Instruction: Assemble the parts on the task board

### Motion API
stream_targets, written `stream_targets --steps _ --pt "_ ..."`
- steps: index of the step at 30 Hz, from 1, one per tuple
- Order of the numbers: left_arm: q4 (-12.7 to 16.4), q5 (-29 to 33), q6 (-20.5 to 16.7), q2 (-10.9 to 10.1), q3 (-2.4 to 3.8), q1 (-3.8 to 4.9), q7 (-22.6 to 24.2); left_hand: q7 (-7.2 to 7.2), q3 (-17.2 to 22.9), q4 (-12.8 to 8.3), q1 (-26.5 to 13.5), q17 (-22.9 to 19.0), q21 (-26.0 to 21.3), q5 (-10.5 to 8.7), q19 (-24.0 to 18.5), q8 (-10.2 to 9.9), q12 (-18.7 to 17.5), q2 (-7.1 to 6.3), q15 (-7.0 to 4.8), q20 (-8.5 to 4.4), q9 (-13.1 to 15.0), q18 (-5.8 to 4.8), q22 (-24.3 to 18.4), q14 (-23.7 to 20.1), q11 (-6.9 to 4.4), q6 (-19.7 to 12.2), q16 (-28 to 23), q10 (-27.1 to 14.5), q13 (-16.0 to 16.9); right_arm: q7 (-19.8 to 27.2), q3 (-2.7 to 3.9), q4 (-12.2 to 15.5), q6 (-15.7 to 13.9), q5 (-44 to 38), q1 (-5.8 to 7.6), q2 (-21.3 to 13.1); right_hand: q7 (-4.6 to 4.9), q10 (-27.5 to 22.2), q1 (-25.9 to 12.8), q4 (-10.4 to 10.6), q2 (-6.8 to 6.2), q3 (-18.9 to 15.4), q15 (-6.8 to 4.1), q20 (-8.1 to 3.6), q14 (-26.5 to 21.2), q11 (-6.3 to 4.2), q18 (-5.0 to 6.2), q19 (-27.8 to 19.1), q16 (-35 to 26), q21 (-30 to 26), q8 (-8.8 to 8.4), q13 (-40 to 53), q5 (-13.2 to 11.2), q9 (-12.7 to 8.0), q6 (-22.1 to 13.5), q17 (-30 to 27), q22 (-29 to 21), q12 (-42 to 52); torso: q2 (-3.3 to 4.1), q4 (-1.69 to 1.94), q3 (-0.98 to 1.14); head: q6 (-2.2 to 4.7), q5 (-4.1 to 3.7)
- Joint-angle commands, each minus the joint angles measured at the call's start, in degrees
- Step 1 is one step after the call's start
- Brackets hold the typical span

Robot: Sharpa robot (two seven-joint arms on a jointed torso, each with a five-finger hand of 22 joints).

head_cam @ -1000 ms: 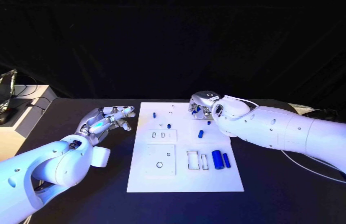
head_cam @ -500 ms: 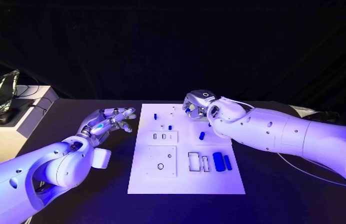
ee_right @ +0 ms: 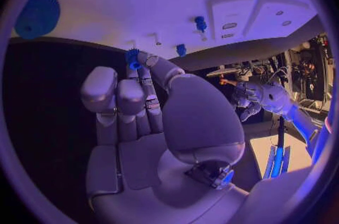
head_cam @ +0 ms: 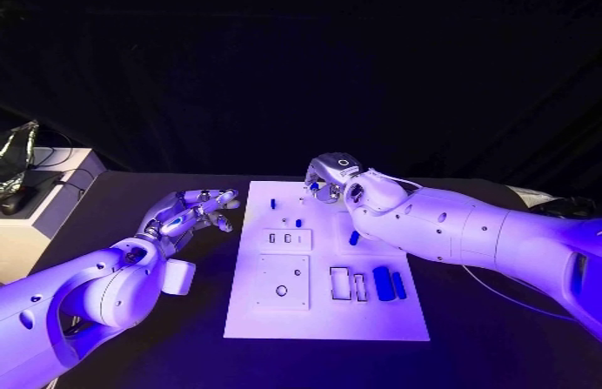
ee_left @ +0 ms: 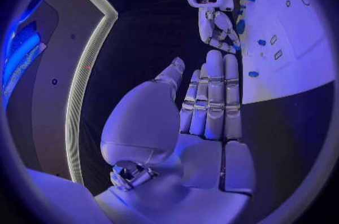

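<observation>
The right silver many-fingered hand [head_cam: 329,180] hovers over the far edge of the flat white rectangular task board [head_cam: 377,319], pinching a small blue toothed part [ee_right: 132,58] between its thumb and a fingertip while its other fingers curl in. The left silver hand [head_cam: 188,211] rests over the black table [head_cam: 138,319] just beside the board's left edge, holding nothing, its fingers straight and lying close together. More small blue parts lie on the board, among them two upright-lying blue cylinders [head_cam: 386,284] near its right edge and a short blue peg [head_cam: 354,238] close to the right arm.
</observation>
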Motion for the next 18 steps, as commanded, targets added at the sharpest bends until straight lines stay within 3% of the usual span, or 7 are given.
stream_targets --steps 1,12,18 --pt "0.2 -0.2 1.0 0.1 0.07 0.00 0.2 0.00 -0.4 0.0 -0.2 0.0 0.3 -0.09 0.0 -0.3 0.1 0.44 -0.13 0.31 0.0 0.85 -0.1 -0.3 0.00 -0.3 0.3 -0.3 0.0 -1.0 0.02 -0.9 -2.6 -2.4 -0.21 0.9 0.13 5.2 0.3 -0.4 0.72 0.0 -0.05 -0.46 0.4 -2.58 1.19 2.2 -0.2 -0.4 -0.03 0.4 0.4 -0.1 0.4 0.1 1.2 0.4 0.15 0.56 -0.27 0.13 -0.28" --pt "0.4 -0.2 1.1 0.0 0.18 0.01 0.2 0.00 -0.4 0.0 -0.1 -0.1 0.3 -0.09 0.0 -0.3 0.2 0.45 -0.14 0.31 0.0 0.85 -0.1 -0.4 -0.01 -0.3 0.4 -0.3 0.0 -1.0 0.02 -3.3 -3.0 -3.9 -0.55 2.7 0.12 5.2 0.3 -0.5 0.71 0.0 -0.09 -0.48 0.4 -2.60 1.13 2.7 -0.2 -1.6 -0.06 0.4 0.5 -0.1 0.4 0.3 2.8 0.3 0.52 1.27 -0.65 0.38 -0.52" --pt "0.5 -0.2 1.1 0.0 0.26 0.02 0.1 0.00 -0.4 0.0 -0.1 -0.1 0.3 -0.09 0.0 -0.3 0.2 0.45 -0.14 0.31 0.0 0.85 -0.1 -0.4 -0.01 -0.3 0.4 -0.3 0.0 -1.0 0.01 -3.6 -2.6 -4.3 -0.72 3.0 0.12 5.2 0.3 -0.5 0.71 0.0 -0.09 -0.48 0.4 -2.60 1.13 2.7 -0.2 -1.6 -0.06 0.4 0.5 -0.1 0.4 0.3 2.8 0.3 0.71 1.57 -0.76 0.36 -0.67"
